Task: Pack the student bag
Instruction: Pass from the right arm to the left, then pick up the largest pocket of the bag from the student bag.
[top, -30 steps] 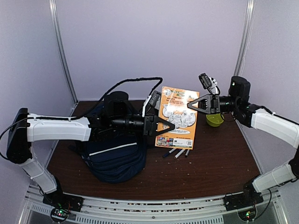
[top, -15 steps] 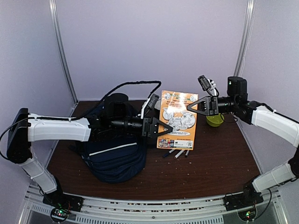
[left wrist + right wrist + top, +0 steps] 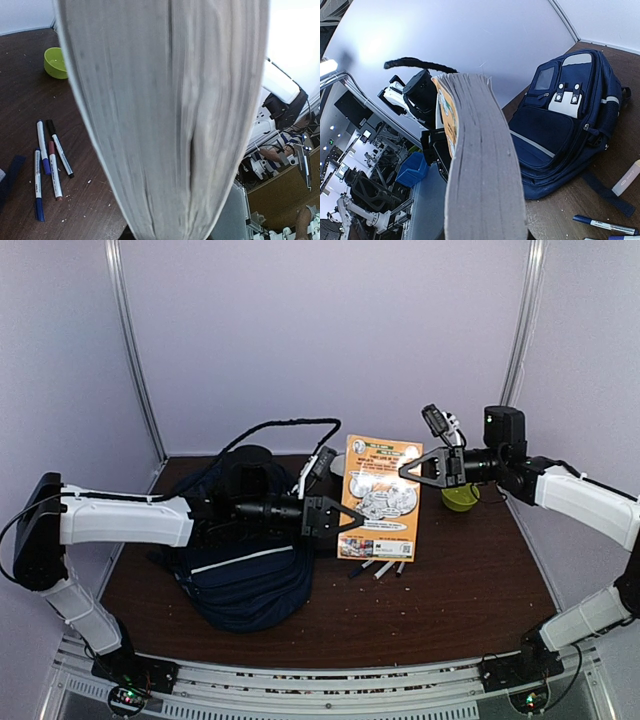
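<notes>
The student bag [image 3: 245, 575] lies on the table at the left, navy with a white stripe; it also shows in the right wrist view [image 3: 570, 115]. An orange-covered book [image 3: 380, 502] is held upright above the table just right of the bag. My left gripper [image 3: 350, 517] is shut on the book's lower left edge. My right gripper [image 3: 406, 468] is shut on its upper right edge. The book's grey page edges fill the left wrist view [image 3: 170, 110] and the middle of the right wrist view [image 3: 480, 165], hiding both sets of jaws.
Several marker pens [image 3: 378, 567] lie on the dark wooden table under the book, also in the left wrist view [image 3: 47, 162]. A green bowl [image 3: 460, 498] stands at the back right [image 3: 56, 62]. A small white stick [image 3: 626, 179] lies near the bag.
Both grippers and the book have shifted a little to the left, toward the bag. The bag, pens and bowl have not moved.
</notes>
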